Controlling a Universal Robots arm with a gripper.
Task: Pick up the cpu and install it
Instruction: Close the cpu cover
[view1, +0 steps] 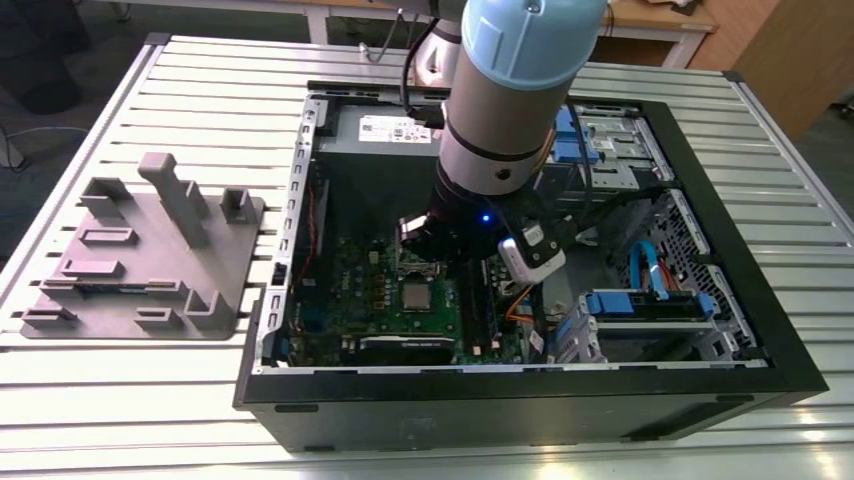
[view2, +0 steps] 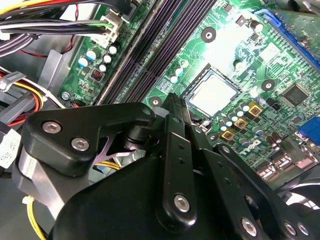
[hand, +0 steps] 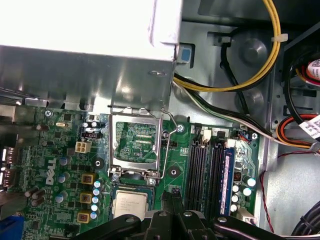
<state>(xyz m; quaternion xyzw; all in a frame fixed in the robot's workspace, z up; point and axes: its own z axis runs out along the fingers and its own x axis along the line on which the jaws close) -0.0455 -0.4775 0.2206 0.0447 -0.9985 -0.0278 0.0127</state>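
Observation:
The cpu (view2: 212, 92) is a small silvery square lying flat in the socket on the green motherboard (view1: 358, 290). It also shows in the exterior view (view1: 416, 296) and in the first wrist view (hand: 130, 204). My gripper (view2: 172, 97) hangs just above the board beside the cpu, its black fingers (view2: 176, 130) pressed together with nothing between them. In the first wrist view the gripper (hand: 171, 194) ends next to the cpu's edge. The metal socket frame (hand: 136, 145) stands raised open behind the cpu.
The open black computer case (view1: 747, 260) lies on a slatted metal table. A grey fixture (view1: 147, 250) sits at the exterior view's left. Memory slots (hand: 207, 170), bundled cables (hand: 240, 75), the silver power supply (hand: 85, 30) and blue drive brackets (view1: 641, 300) surround the socket.

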